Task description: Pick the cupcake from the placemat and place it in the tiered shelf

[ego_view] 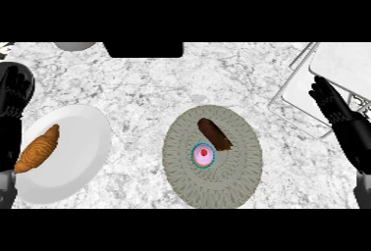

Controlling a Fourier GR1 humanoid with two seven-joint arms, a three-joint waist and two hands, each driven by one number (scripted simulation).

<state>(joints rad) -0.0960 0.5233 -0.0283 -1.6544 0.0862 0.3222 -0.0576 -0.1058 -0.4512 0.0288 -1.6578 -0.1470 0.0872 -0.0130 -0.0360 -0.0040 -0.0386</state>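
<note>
We looked down on a grey-white marbled counter (pixel 145 83) that filled the view. At its upper right corner stood the tiered shelf (pixel 340 63), a pale wire frame with white trays; we saw nothing lying on the parts of it that showed. At the left sat a white plate (pixel 80 162) holding a golden croissant (pixel 38 148) along its left side. Right of the plate, and well apart from the shelf, lay the round grey woven placemat (pixel 225 181).

The left hand (pixel 14 90) rested at the left edge above the plate, its fingers up, relaxed and holding nothing. The right hand (pixel 330 105) showed at the right edge in front of the shelf's lower corner, fingers straight and likewise holding nothing.

Two things lay on the placemat. A dark brown oblong pastry (pixel 215 134) sat tilted in its upper half. Just beside that pastry's lower end sat the cupcake (pixel 203 155), near the mat's middle, pink on top with a red dot and a teal rim. Neither hand touched it.
</note>
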